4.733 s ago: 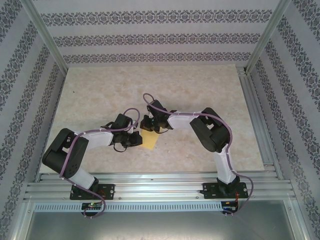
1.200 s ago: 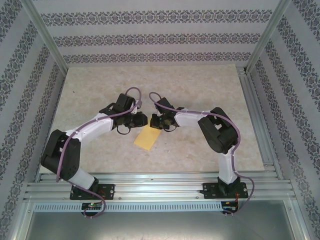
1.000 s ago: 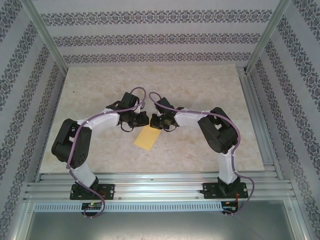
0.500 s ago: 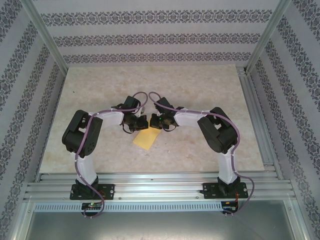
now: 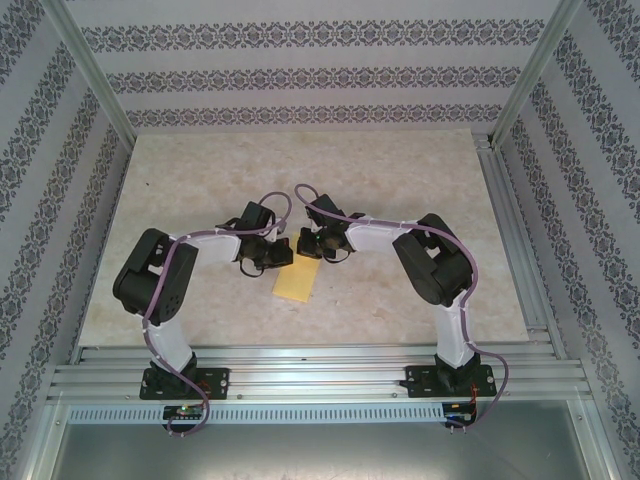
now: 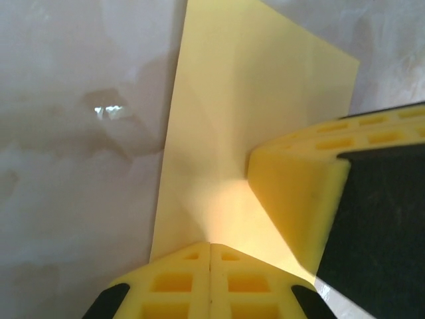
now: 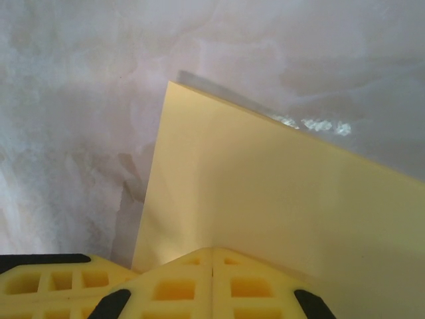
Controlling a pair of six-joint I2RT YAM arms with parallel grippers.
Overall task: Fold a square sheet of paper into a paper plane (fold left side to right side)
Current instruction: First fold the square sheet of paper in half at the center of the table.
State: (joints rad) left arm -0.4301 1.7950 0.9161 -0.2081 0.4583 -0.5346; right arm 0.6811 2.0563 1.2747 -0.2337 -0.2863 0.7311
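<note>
Folded paper is lying lengthwise near-to-far on bench; far end is being pressed by L pincer & R pincer, both closed.

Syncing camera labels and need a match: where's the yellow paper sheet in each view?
Top external: yellow paper sheet mid-frame, just on the near side of the left hand and right hand.
Left wrist: the sheet runs up the centre from the left hand's shut fingertips at the bottom edge.
Right wrist: the sheet spans centre to right, above the right hand's fingertips.
Shared landmark: the marbled beige tabletop around the sheet.
</note>
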